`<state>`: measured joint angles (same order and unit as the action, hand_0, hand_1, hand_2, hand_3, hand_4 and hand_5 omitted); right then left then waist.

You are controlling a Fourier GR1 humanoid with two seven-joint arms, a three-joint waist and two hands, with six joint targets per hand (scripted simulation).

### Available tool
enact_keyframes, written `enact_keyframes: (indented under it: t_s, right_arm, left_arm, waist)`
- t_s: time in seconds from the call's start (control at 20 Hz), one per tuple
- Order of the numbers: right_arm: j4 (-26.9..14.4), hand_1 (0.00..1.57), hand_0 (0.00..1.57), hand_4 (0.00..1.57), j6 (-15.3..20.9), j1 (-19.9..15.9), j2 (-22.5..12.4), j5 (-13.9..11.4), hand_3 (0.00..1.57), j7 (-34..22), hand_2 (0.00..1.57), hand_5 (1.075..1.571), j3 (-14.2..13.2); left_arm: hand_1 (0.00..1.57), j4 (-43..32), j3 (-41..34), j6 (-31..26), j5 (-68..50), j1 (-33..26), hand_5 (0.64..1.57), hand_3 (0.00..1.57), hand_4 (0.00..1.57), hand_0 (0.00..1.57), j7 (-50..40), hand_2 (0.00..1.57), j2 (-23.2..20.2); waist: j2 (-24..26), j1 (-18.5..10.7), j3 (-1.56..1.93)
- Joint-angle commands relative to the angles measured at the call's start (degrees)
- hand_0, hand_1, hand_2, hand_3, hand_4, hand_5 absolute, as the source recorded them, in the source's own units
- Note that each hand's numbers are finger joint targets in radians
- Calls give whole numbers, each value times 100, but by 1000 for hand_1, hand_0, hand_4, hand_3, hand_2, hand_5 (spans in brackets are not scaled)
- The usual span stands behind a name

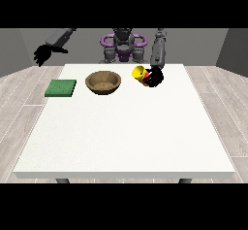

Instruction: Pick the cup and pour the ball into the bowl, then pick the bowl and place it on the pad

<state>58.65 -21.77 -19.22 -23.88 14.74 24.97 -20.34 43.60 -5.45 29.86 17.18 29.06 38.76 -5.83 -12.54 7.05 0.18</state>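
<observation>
A red cup (139, 72) with yellow inside is held tilted above the table, its mouth turned toward the view's left. The hand at the view's right (155, 77) has its fingers curled round the cup. I cannot make out the ball. A brown wooden bowl (102, 82) stands on the table just left of the cup, and its inside looks bare. A green square pad (61, 88) lies flat near the table's left edge. The hand at the view's left (42, 55) hangs in the air beyond the table's far left corner, fingers relaxed, holding nothing.
The white table (126, 132) stretches wide toward the camera in front of the bowl and pad. The robot's torso (123, 47) stands behind the far edge.
</observation>
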Motion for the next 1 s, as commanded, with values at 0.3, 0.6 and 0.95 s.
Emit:
enact_keyframes:
  t_s: [0.3,0.6,0.95]
  right_arm:
    - [-1359,0,0,0,80,379,-280,-131,0,68,136,1560,-312]
    - [-1959,0,0,0,-109,414,-621,-105,0,515,0,1560,-561]
    - [-1998,0,0,0,-57,410,-395,-259,0,520,0,1552,-295]
  left_arm:
    - [1395,371,1531,224,1939,228,1567,1571,1113,1395,-2428,1571,97]
    - [1364,546,2201,314,3169,622,1568,1571,1068,1364,-3670,1571,449]
    - [1279,786,2507,21,4040,627,1569,1571,1000,1279,-4519,1571,541]
  waist:
    - [1473,-875,-4]
    - [1427,-1205,-8]
    - [1568,-1019,-14]
